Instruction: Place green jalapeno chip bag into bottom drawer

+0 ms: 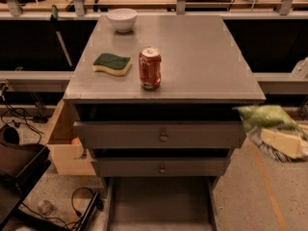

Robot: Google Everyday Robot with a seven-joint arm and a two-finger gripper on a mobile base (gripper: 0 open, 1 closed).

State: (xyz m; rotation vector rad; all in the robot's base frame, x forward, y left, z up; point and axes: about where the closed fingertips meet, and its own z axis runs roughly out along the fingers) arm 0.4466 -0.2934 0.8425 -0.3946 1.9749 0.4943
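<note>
The green jalapeno chip bag, wrinkly light and dark green foil, hangs in the air just off the cabinet's right side, level with the top drawer front. My gripper is shut on it from the right, with a pale finger showing under the bag. The bottom drawer is pulled out at the foot of the cabinet, a flat grey tray with nothing on the part of its floor that shows. The gripper and bag are to the right of the drawer and well above it.
On the grey cabinet top stand a red soda can, a green-topped yellow sponge and a white bowl. Two drawer fronts with knobs sit slightly ajar. A wooden box and cables lie at the left.
</note>
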